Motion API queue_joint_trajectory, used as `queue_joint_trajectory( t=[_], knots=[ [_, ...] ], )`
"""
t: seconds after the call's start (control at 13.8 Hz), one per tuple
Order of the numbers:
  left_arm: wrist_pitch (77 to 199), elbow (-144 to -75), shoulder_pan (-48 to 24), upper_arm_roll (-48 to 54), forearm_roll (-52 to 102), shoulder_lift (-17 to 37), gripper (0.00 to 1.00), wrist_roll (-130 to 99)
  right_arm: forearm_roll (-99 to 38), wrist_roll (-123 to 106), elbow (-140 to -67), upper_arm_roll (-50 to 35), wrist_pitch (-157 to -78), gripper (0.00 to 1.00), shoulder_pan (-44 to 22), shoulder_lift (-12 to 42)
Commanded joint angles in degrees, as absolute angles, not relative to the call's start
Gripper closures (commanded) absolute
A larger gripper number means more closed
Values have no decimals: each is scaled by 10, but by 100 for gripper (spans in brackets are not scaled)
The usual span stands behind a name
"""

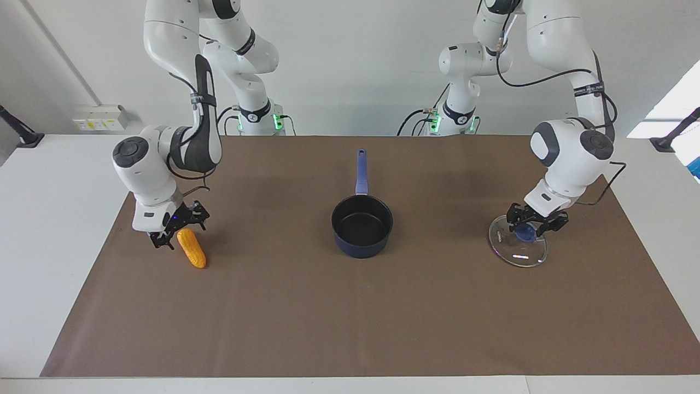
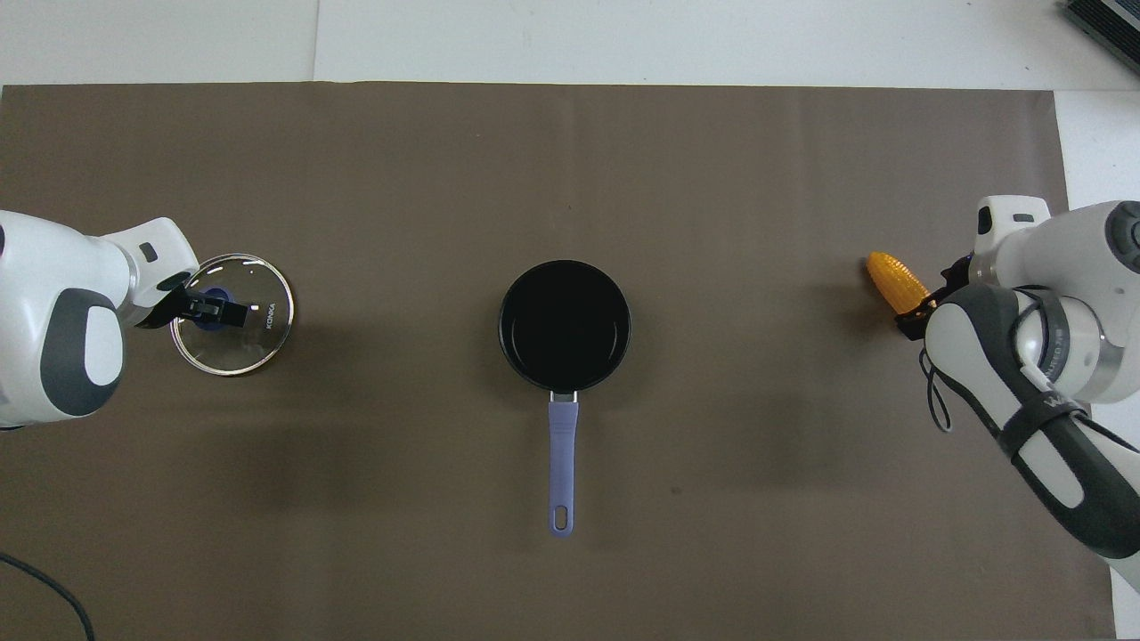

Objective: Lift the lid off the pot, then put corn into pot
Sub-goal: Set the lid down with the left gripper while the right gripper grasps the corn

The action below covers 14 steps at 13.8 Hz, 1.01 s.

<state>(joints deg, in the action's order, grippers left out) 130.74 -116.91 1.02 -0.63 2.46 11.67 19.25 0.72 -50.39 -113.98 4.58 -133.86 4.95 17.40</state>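
The dark blue pot (image 1: pixel 361 246) stands uncovered in the middle of the brown mat, its inside bare and its handle (image 1: pixel 361 172) pointing toward the robots; it also shows in the overhead view (image 2: pixel 565 325). The glass lid (image 1: pixel 519 254) lies flat on the mat toward the left arm's end (image 2: pixel 245 343). My left gripper (image 1: pixel 533 227) is down at the lid's blue knob (image 1: pixel 526 233). The orange-yellow corn (image 1: pixel 194 253) lies on the mat toward the right arm's end (image 2: pixel 891 274). My right gripper (image 1: pixel 178 235) is low and open, astride the corn's end nearer the robots.
The brown mat (image 1: pixel 350 328) covers most of the white table. Nothing else stands on it.
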Motion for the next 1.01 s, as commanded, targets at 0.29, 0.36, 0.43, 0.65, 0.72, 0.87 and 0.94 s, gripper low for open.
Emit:
queue_joint_trajectory(
  t=[0.29, 0.36, 0.43, 0.65, 0.72, 0.87, 0.94],
  knots=[
    [1150, -1065, -16, -7, 25, 57, 0, 168, -4, -516, -1147, 41, -1358, 0, 47, 191],
    [1124, -1048, -18, -5, 19, 44, 0, 161, -5, -515, -1147, 41, -1359, 0, 47, 191],
    [1088, -1019, -18, -3, 17, 40, 0, 146, -5, -515, -1147, 41, -1361, 0, 47, 191],
    [999, -935, -44, -2, -16, 34, 0, 128, -6, -507, -1146, 41, -1394, 0, 42, 197],
    [979, -919, -54, -1, -27, 26, 0, 112, -5, -498, -1145, 41, -1401, 0, 40, 203],
    [964, -913, -55, 1, -27, 5, 0, 100, -5, -489, -1141, 41, -1404, 3, 33, 207],
    [954, -912, -55, 3, -27, -7, 0, 100, -5, -488, -1141, 41, -1404, 19, 33, 207]
  ],
)
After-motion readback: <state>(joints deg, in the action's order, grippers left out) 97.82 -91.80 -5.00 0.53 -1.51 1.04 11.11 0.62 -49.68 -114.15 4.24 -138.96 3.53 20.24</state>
